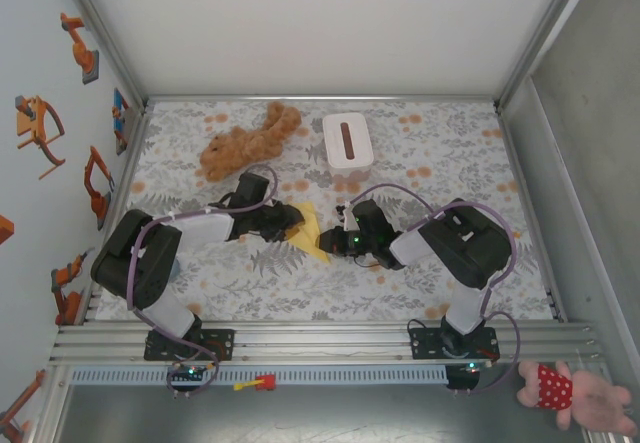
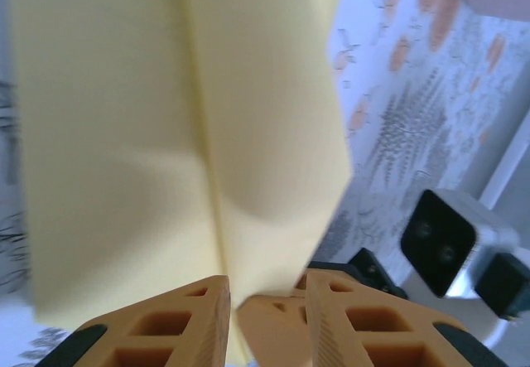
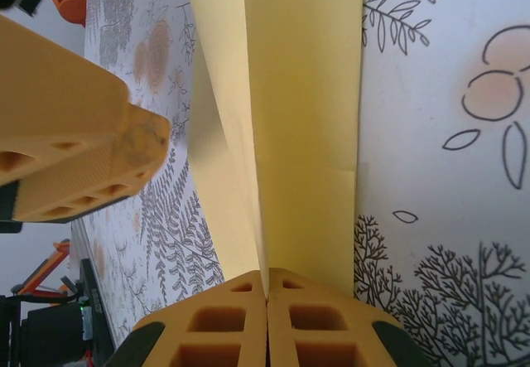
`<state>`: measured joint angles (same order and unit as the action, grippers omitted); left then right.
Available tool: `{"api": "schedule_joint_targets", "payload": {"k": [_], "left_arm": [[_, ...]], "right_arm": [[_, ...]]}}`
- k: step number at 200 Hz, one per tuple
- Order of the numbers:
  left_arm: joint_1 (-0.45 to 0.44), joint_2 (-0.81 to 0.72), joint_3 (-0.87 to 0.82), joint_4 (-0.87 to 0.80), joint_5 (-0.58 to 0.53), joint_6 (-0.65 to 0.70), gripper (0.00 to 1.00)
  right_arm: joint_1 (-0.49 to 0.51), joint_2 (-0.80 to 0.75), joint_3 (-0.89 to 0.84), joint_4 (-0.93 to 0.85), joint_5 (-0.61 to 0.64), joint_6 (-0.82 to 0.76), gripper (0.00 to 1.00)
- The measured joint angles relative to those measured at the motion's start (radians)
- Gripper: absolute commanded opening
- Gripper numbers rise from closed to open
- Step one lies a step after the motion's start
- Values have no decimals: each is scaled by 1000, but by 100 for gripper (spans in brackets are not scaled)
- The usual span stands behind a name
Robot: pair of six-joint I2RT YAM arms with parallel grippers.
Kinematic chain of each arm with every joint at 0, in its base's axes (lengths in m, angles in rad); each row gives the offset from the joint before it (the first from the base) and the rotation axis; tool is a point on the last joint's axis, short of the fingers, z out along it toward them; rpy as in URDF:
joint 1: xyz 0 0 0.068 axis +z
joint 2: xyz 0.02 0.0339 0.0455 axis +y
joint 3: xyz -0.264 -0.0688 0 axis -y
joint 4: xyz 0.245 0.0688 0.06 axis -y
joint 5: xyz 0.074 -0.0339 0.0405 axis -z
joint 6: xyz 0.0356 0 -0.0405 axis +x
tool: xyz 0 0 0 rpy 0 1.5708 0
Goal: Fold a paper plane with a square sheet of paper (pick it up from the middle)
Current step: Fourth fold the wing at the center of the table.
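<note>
Paper, pale yellow, shows a lengthwise crease and layered folds.

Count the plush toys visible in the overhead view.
2. A brown plush toy lies on the far side of the table, left of the white box. A pink plush toy sits off the table at the near right corner. The arms could hide something small.

The middle of the table is crowded. The left gripper and right gripper meet at the paper, and their arms bar both sides. Behind stand the plush and the box, with a gap between them. The right rear and the near strip lie open.
</note>
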<state>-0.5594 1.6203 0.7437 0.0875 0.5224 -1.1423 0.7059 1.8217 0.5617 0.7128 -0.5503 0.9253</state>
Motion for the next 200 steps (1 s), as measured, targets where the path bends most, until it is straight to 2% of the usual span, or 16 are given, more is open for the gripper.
{"api": "schedule_joint_targets", "payload": {"k": [39,115,200], "left_arm": [[-11,34,46,29,36,19,21],[-23,155,81,88,101,23,16],[-23,178,87,102,111,23,15]], "right_arm": [[-1,2,0,3,-1,3,7],[-3,3,0,6,-6,4,7],[-3,-3,-6,21,-15,21,16]]}}
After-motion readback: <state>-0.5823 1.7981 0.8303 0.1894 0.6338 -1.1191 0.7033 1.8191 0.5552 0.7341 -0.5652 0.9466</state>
